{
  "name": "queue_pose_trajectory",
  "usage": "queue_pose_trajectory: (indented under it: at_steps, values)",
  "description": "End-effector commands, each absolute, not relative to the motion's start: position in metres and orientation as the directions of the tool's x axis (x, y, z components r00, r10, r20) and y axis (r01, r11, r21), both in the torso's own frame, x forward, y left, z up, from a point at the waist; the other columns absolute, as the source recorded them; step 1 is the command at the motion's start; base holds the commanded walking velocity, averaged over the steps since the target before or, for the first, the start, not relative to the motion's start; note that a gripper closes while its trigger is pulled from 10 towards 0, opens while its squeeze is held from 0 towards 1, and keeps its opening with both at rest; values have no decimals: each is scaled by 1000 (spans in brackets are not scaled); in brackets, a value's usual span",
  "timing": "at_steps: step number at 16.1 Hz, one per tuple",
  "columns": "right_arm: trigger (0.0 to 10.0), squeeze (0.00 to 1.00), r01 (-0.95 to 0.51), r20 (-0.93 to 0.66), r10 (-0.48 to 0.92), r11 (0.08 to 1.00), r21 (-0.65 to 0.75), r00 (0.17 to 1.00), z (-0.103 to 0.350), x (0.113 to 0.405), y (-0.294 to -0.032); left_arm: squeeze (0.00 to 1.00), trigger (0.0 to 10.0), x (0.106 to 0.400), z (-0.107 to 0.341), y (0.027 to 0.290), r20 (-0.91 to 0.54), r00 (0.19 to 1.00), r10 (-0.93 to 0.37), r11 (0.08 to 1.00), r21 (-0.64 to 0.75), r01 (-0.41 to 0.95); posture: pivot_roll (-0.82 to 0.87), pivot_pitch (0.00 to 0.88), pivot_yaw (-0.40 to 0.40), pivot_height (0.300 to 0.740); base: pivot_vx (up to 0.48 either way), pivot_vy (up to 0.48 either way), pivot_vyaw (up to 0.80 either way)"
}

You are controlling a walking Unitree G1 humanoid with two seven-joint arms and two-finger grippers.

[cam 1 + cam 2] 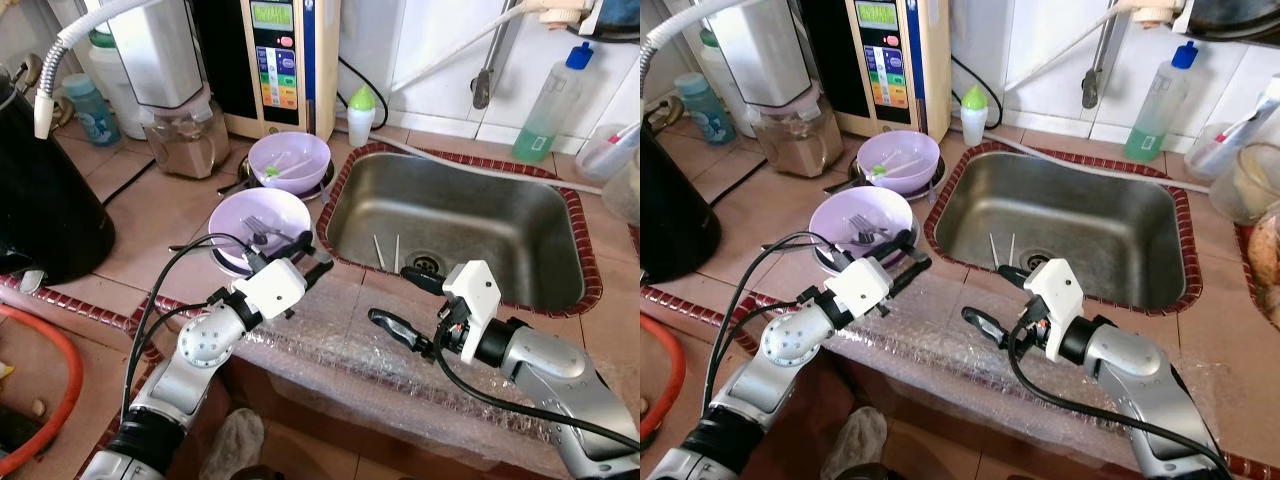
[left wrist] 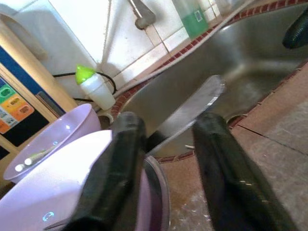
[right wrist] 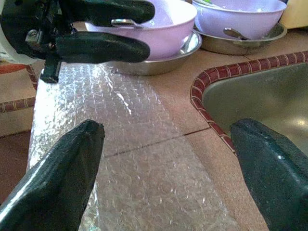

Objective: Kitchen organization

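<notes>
At a tiled kitchen desk (image 1: 150, 230), the robot's left gripper (image 1: 305, 257) hung at the rim of the nearer lilac bowl (image 1: 255, 222), its jaws open around a piece of metal cutlery (image 2: 190, 108) whose flat end pointed toward the steel sink (image 1: 455, 225). More cutlery lay in that bowl, which sat in a shallow metal dish (image 3: 159, 62). A second lilac bowl (image 1: 290, 158) stood just behind it. The right gripper (image 1: 405, 300) hovered over a sheet of bubble wrap (image 1: 330, 330) at the desk's front edge, jaws spread wide and holding nothing. Two thin sticks (image 1: 387, 252) lay in the sink near the drain.
</notes>
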State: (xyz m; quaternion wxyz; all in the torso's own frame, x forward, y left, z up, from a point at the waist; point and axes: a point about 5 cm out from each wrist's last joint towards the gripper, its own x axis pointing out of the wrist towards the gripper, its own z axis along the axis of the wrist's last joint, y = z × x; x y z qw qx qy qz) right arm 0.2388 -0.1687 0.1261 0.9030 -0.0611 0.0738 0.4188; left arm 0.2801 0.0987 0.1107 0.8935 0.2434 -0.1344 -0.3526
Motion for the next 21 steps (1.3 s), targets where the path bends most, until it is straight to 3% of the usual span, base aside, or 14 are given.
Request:
queue_pose_trajectory:
  at_steps: [1, 8, 15, 19, 21]
  values:
    - [10000, 0, -788, -163, 773, 613, -59, 614, 132, 239, -162, 0, 0, 284, 115, 99, 82, 714, -696, 629, 549, 550, -76, 0, 64, 740, 0, 0, 0]
    - [10000, 0, -803, -156, 788, 594, -61, 595, 130, 239, -152, 0, 0, 289, 128, 102, 173, 724, -667, 665, 577, 475, -71, 0, 63, 740, 0, 0, 0]
    - [10000, 0, -770, -119, 762, 636, -52, 637, 130, 246, -150, 0, 0, 292, 138, 109, 229, 737, -636, 692, 592, 414, -64, 0, 59, 740, 0, 0, 0]
    - [10000, 0, -696, -41, 695, 716, -55, 718, 137, 259, -153, 0, 0, 294, 172, 130, 404, 747, -528, 753, 630, 192, -63, 0, 58, 740, 0, 0, 0]
    - [10000, 0, -633, 10, 634, 772, -60, 773, 142, 267, -154, 0, 0, 297, 185, 138, 440, 744, -503, 764, 628, 146, -56, 0, 55, 740, 0, 0, 0]
